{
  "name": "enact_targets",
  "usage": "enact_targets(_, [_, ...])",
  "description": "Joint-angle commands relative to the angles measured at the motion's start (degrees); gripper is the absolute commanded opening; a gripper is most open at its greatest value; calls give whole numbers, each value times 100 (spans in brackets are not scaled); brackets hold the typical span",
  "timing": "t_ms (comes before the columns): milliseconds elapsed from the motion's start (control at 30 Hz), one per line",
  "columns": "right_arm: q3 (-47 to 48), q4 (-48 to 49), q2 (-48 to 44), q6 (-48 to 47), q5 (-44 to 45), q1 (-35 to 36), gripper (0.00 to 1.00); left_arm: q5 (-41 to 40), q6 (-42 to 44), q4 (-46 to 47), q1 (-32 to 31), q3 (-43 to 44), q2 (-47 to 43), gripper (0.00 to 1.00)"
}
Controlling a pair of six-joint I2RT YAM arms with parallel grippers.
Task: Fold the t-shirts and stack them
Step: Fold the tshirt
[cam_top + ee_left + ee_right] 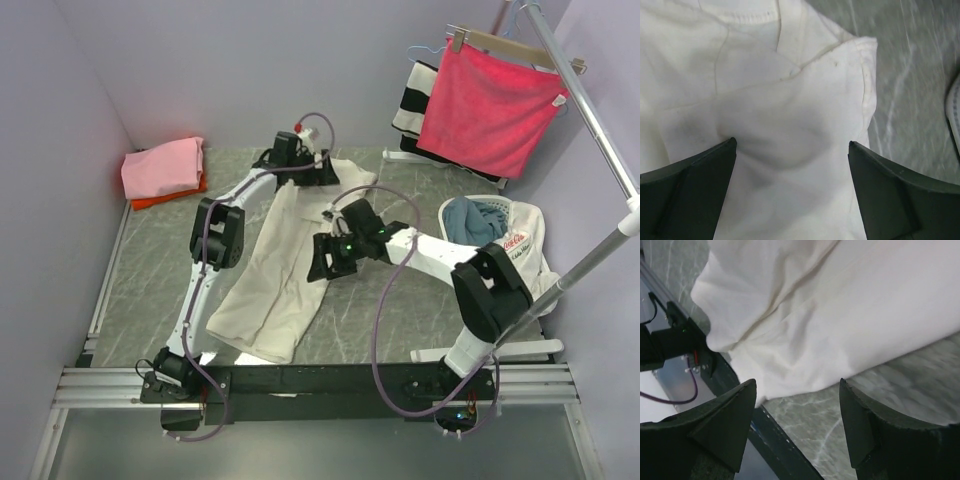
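the left gripper (792,150) is held wide over the cream t-shirt (275,285) collar at 12 o'clock; the right gripper (797,390) is held parted, empty, at 3 o'clock.

Three t-shirts (280,285) (162,166) (160,200), two grippers (322,174) (322,264)

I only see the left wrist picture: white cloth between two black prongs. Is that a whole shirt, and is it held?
Observer: Yes, a whole cream t-shirt lying lengthwise on the table; nothing holds it.
Operator: Is there a second arm?
Observer: Yes, the right arm, its jaws open at the shirt's right edge.
Operator: Any other shirts?
Observer: A pink shirt folded on an orange-red shirt, in the far left corner.
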Motion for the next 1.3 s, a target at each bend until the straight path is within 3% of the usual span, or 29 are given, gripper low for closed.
enact_targets(0, [580, -12, 445, -151, -569, 326, 74, -108, -33, -212, 379, 1253, 695, 100])
enact_targets(167, [845, -100, 920, -195, -850, 713, 74, -213, -226, 472, 573, 1019, 600, 99])
enact_targets(300, [933, -239, 1420, -195, -843, 880, 74, -266, -296, 491, 705, 1203, 678, 99])
enact_targets(600, [406, -1496, 1370, 77, 1116, 968, 76, -468, -358, 623, 1074, 1465, 670, 99])
enact_targets(733, [265, -2173, 1097, 288, 2792, 995, 78, -582, -542, 754, 1285, 1590, 696, 99])
enact_targets(867, [563, -2455, 930, 412, 3420, 942, 80, -635, -507, 851, 1443, 1475, 608, 99])
enact_targets(1100, [1179, -1972, 202, -63, 3350, 907, 81, -477, -174, 1045, 1452, 1379, 328, 99])
enact_targets(1267, [1056, -1760, -713, -37, 2947, 565, 83, -731, -147, 870, 1452, 600, -638, 99])
